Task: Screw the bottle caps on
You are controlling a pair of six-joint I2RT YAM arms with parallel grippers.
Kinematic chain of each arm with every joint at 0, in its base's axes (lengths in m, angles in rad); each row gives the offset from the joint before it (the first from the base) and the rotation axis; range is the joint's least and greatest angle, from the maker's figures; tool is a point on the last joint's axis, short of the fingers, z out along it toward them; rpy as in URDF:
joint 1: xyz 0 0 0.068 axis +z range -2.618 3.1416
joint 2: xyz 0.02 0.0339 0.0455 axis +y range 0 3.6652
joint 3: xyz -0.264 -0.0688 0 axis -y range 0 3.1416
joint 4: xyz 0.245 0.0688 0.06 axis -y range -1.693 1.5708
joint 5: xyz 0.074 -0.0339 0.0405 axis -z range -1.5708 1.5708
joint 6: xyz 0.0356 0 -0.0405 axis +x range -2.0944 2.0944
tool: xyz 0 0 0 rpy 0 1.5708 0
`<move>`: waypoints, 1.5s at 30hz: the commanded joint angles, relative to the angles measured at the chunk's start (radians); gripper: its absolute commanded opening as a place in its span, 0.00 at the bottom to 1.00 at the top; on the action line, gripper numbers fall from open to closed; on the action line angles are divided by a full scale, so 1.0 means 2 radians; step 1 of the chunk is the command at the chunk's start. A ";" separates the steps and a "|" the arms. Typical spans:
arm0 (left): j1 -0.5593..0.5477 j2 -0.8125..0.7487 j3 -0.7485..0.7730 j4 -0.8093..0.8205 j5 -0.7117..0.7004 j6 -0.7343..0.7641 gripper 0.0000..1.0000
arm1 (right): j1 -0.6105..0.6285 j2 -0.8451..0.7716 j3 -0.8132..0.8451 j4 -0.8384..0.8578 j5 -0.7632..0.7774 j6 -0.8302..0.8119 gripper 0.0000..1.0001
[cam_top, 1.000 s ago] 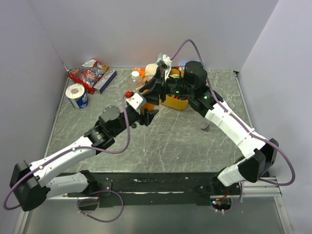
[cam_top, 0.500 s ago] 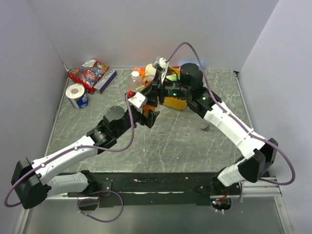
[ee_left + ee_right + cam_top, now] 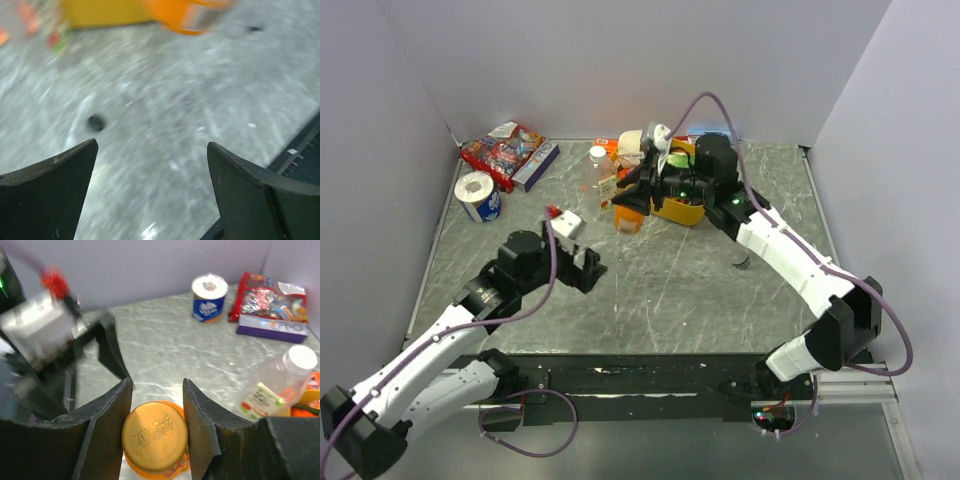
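Note:
The orange drink bottle point(image 3: 629, 219) is held up in the air by my right gripper, its orange-gold cap point(image 3: 155, 436) on its neck. My right gripper point(image 3: 157, 385) is shut on that cap from the side, one finger on each side. My left gripper point(image 3: 588, 268) hangs open and empty over bare table, well to the near left of the bottle; in its own view the gripper point(image 3: 152, 150) holds nothing and the blurred orange bottle point(image 3: 192, 15) is at the top. A clear bottle point(image 3: 277, 387) with a green-marked label and a white cap point(image 3: 302, 359) stands behind. A small dark cap point(image 3: 741, 260) lies by my right forearm.
A yellow container point(image 3: 682, 211) sits right behind the orange bottle. At the back left are a toilet roll point(image 3: 478, 195), a red snack packet point(image 3: 503, 148) and a flat box point(image 3: 536, 166). Walls close the back and both sides.
My left gripper has opened, let go of the orange bottle and pulled back toward the near left. My right gripper has stayed shut on the cap.

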 commanded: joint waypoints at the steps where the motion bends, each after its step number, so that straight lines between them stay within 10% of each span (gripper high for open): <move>1: 0.084 -0.021 0.009 -0.059 0.007 -0.028 0.96 | -0.008 0.025 -0.061 0.130 -0.008 -0.057 0.00; 14: 0.210 -0.014 0.032 -0.075 -0.044 0.015 0.96 | -0.019 0.185 -0.055 0.305 -0.033 -0.094 0.00; 45: 0.242 0.024 0.013 -0.023 -0.031 0.015 0.96 | -0.025 0.278 -0.012 0.205 0.005 -0.176 0.00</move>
